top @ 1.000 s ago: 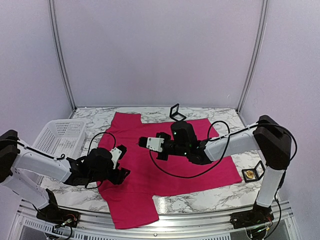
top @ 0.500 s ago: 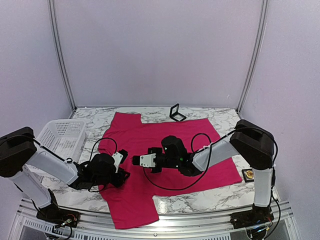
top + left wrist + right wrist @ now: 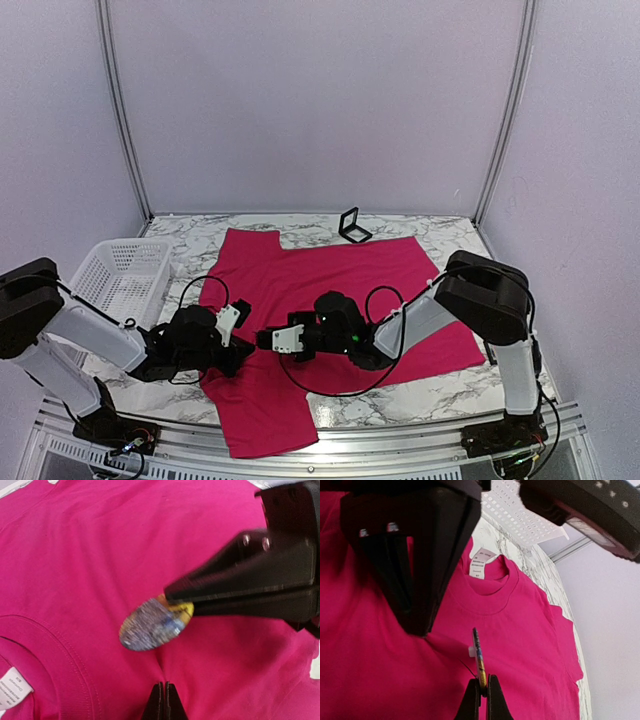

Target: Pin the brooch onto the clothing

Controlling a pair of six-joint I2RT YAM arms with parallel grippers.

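On the bench [image 3: 420, 398], the shirt [image 3: 340, 275] lies flat across the middle, reaching the near edge; a basket [image 3: 118, 272] stands just left of it. The left jaws are closed on a shirt fold below the collar. The right jaws clamp the brooch [image 3: 155, 624] edge-on, just beside that fold.

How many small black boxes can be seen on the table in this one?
2: the black box at the table's far edge, just beyond the T-shirt, and another partly hidden behind the right arm.
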